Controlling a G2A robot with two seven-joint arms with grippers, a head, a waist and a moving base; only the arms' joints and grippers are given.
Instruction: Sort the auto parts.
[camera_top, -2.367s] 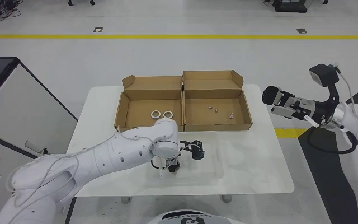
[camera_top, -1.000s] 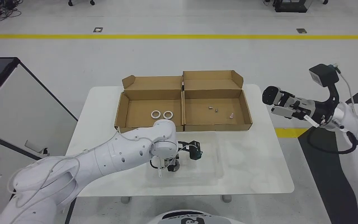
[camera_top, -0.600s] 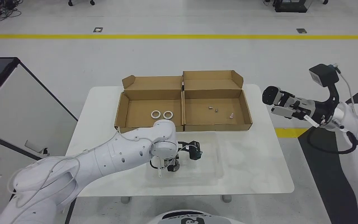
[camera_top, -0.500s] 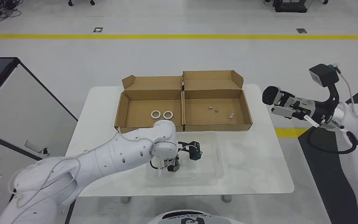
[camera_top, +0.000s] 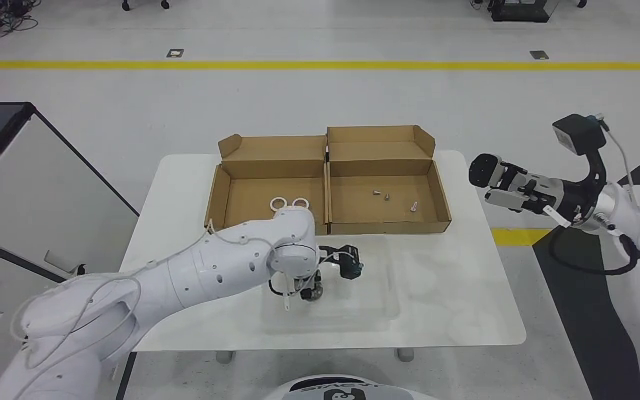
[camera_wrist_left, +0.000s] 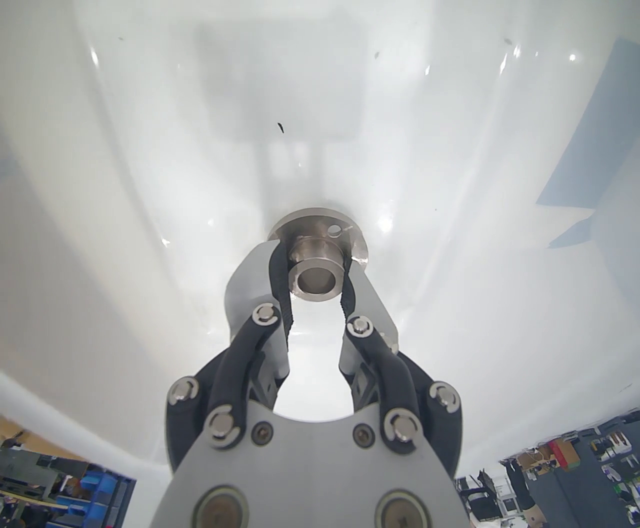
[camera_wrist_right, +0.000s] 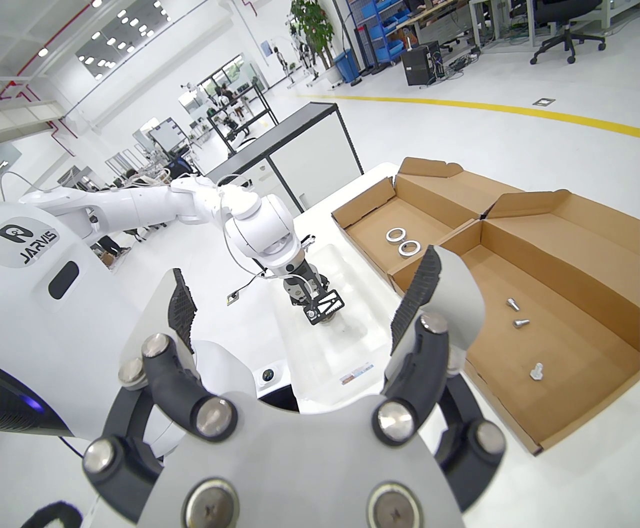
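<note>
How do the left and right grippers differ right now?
Grip: the left gripper has its jaws shut on a flanged metal bushing; the right gripper has its jaws open and empty.
Place: the left gripper is down in the clear tray; the right gripper is up in the air at the edge of the table.
Shared: same build, with black ribbed pads.

sm sticker nr tray, txt illegible
</note>
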